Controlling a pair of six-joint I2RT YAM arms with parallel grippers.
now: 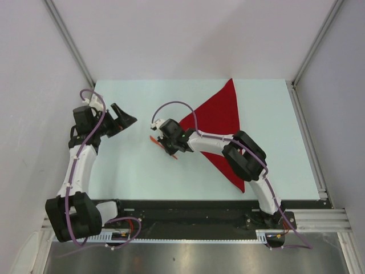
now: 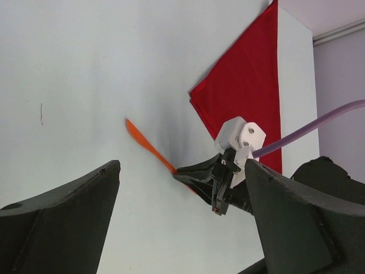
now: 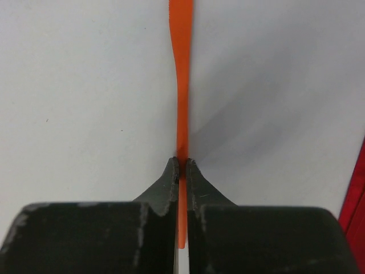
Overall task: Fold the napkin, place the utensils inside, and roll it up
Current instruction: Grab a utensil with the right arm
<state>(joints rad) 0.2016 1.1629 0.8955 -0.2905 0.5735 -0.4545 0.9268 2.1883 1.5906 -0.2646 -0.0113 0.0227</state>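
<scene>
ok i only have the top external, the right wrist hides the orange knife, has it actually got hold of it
Observer: yes, the right wrist view shows the right gripper shut on the orange knife, which is pinched between the tips.
Operator: is the knife touching the napkin
Observer: no, in the left wrist view there is bare table between the knife and the napkin.
Operator: and the left gripper, anything in it
Observer: nothing. The left gripper is open, and its fingers stand wide apart, holding nothing.
</scene>
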